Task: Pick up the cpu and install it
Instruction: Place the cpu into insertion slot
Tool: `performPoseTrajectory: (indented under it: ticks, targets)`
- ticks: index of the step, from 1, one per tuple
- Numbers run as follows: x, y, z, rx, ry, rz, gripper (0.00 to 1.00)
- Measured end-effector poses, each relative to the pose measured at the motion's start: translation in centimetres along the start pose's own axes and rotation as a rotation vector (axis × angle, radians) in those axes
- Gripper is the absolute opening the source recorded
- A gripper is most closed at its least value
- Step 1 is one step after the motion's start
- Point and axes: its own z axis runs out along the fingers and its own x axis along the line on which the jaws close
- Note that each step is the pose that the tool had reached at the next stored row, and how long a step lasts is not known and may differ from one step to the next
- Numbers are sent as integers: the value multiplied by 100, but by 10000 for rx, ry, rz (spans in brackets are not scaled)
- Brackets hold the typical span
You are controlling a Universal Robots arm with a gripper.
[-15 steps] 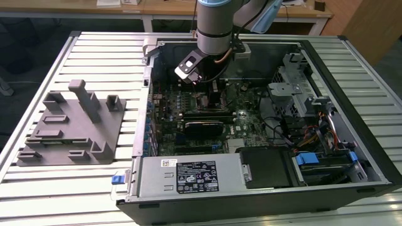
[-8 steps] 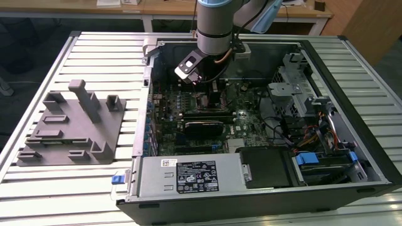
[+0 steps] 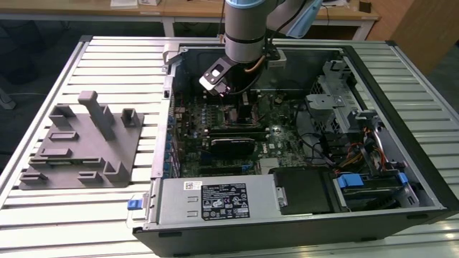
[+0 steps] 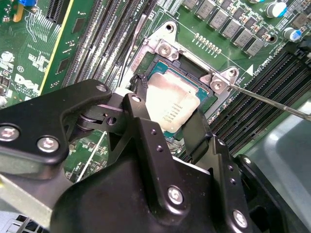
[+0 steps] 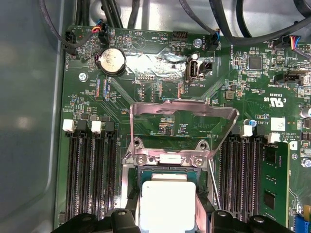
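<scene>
while hand point(image 4: 167, 115) in case point(image 3: 406, 115), cpu point(image 4: 171, 103) at socket point(image 4: 159, 67)

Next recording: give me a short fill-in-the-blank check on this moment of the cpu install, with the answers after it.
1. The gripper holds the cpu directly over the motherboard's ____.
2. The hinged metal load plate stands ____.
3. The grey plastic block lies on the exterior view's ____ of the computer case.

Missing words: socket; open; left.
</scene>
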Motion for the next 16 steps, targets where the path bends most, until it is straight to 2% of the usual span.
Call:
performPoseTrajectory:
  ticks: [13, 14, 16]
  targets:
    - [-11, 1, 6, -10, 15, 1, 55]
    - [-12, 1, 5, -7, 9, 1, 61]
    - [-15, 0, -5, 0, 0, 0, 61]
